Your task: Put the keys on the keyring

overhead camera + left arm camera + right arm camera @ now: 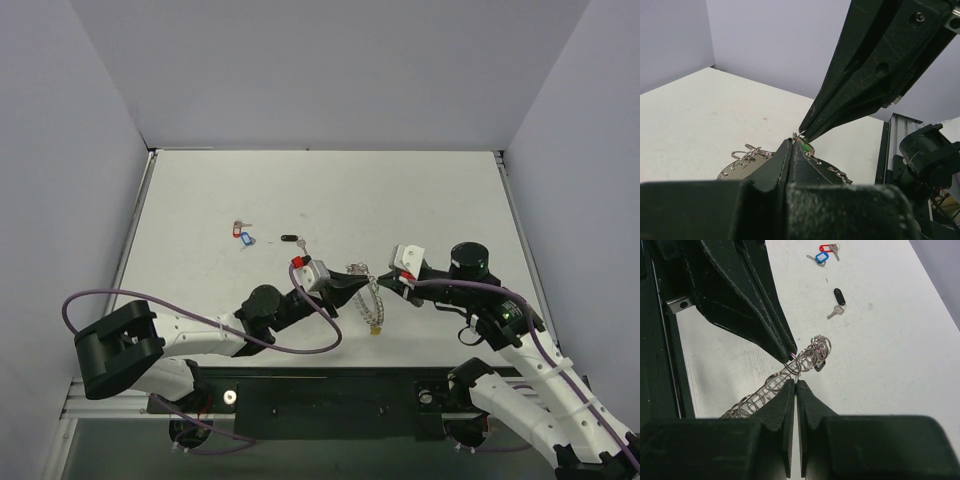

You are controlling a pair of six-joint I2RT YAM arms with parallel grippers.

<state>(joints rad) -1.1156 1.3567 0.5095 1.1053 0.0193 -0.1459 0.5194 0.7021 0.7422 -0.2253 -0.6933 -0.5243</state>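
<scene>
Your left gripper pinches a wire loop of the keyring; your right gripper clamps the keyring, coiled silvery wire loops, by the worktop's near edge.

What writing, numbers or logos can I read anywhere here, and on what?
No text can be read in any view.
red tag, blue tag, black tag, green tag: no lettering shows.
yellow tag on the keyring: too small to tell.
left red patch, right red patch: too small to read.
</scene>
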